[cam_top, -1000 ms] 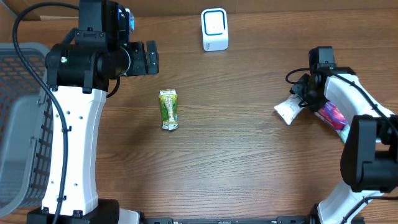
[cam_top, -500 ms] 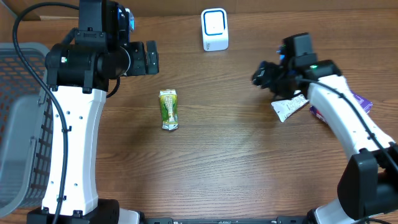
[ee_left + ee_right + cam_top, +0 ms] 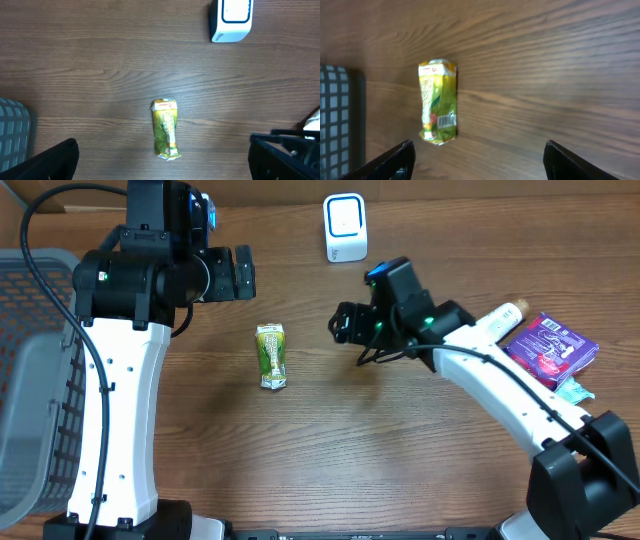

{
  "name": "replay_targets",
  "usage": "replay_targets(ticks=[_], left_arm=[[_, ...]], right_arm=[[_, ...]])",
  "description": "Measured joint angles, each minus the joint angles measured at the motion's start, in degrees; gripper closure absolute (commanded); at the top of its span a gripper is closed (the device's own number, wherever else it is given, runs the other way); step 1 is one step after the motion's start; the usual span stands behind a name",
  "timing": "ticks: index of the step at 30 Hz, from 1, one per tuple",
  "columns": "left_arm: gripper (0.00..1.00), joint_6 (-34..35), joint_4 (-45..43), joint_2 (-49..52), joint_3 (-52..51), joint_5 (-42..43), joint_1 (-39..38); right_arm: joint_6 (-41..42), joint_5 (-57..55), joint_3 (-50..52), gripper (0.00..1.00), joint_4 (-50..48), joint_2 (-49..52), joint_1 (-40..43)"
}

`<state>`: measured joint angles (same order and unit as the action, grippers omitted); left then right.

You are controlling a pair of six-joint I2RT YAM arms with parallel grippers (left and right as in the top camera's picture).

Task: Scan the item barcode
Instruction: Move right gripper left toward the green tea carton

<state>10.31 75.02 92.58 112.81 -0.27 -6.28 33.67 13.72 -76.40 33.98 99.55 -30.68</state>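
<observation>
The green packet (image 3: 271, 356) lies flat on the table (image 3: 330, 460), untouched, out in front of both hands. The left gripper (image 3: 243, 273) hangs above it with its jaws wide and nothing between them. From its own camera only the two dark fingertips (image 3: 50, 160) show, cut off at the bottom corners, and the packet sits just ahead of the gap between them. The right gripper (image 3: 340, 323) reaches in from the other side, apart from the packet. Its jaws also stand wide and empty, and again only the finger ends (image 3: 570, 160) show at the lower edge. From that hand the packet lies ahead, over toward one finger, with a barcode (image 3: 447, 121) on the end nearer the hand. The rest of the print is too small to read.

The scanner (image 3: 345, 227) stands well beyond the left gripper, off to one side, its top cut off in the wrist view. The basket (image 3: 30, 380) runs out of frame, and only a corner shows from each wrist. Behind the right arm lie a purple pack (image 3: 552, 348), a white tube (image 3: 500, 318) partly hidden by the arm, and something teal (image 3: 572, 390) mostly hidden under the pack.
</observation>
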Motion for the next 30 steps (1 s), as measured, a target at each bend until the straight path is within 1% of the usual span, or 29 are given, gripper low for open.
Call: replay_targets(ticks=[5,12,20,30], left_arm=[[0.0,0.0,0.0,0.0,0.0,0.0,0.0],[0.0,0.0,0.0,0.0,0.0,0.0,0.0],[0.0,0.0,0.0,0.0,0.0,0.0,0.0],[0.01,0.0,0.0,0.0,0.0,0.0,0.0]], right_arm=[[1.2,0.4,0.0,0.18,-3.9,2.6,-3.5],[3.0,1.2,0.1,0.19,-7.0,7.4,-9.0],[5.7,1.1,0.1,0.19,-10.0,9.2,-9.7],[8.8,1.5,0.2,0.19,-13.2,14.7,-12.7]])
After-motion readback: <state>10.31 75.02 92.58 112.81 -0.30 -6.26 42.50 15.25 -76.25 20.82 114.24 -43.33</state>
